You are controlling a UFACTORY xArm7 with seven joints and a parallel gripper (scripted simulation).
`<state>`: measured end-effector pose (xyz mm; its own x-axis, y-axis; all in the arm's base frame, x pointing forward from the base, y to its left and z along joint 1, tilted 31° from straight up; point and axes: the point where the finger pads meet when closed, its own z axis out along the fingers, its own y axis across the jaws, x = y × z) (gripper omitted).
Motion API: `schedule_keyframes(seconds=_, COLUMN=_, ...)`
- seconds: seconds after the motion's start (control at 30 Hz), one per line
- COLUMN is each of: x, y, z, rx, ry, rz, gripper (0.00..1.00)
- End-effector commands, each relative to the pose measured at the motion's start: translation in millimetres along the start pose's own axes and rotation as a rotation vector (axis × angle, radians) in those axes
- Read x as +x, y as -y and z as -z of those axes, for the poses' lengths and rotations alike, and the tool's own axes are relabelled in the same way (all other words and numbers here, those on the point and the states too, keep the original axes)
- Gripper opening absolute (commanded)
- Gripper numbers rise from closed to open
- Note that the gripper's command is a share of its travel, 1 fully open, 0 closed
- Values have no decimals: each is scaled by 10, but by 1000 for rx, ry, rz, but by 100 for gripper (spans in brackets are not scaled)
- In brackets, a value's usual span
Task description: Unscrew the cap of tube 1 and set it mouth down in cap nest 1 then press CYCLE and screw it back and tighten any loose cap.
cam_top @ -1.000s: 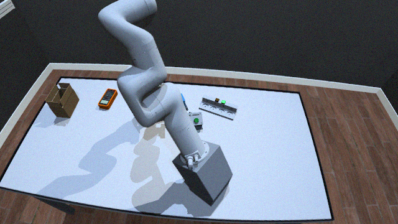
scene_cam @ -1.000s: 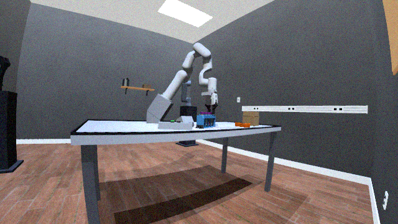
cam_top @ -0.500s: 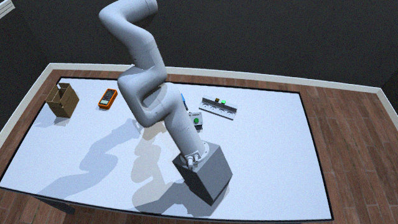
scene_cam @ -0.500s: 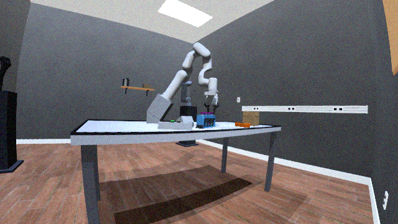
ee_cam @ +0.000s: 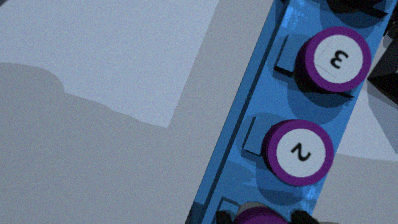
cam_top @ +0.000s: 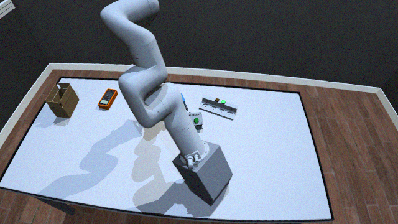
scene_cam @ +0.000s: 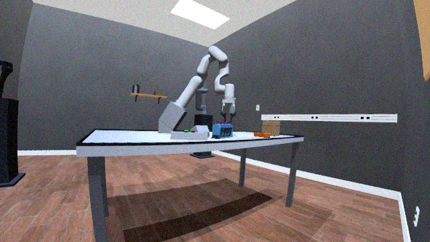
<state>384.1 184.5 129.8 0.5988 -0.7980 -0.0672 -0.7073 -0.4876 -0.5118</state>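
The blue decapping station runs diagonally through the wrist view. The purple caps marked 3 and 2 sit on their tubes. At the bottom edge my gripper is shut on a third purple cap, the cap of tube 1, which sits at the tube 1 place on the station; only its top rim and the two dark fingertips show. In the exterior view the gripper stands straight down over the far end of the station. On the cap tray the green lamp is lit.
The key housing with the green key stands between the arm's base and the cap tray. An orange multimeter and a cardboard box lie at the far left. The arm hides most of the station in the overhead view.
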Motion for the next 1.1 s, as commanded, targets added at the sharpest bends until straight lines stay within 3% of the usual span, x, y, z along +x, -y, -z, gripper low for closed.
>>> schedule_keyframes(seconds=0.0, x=2, y=15, z=6, rx=9, ry=3, rz=2, gripper=0)
schedule_keyframes(seconds=0.2, x=2, y=15, z=6, rx=9, ry=3, rz=2, gripper=0)
schedule_keyframes(seconds=1.07, x=3, y=14, z=-7, rx=7, ry=6, rz=-784, gripper=0)
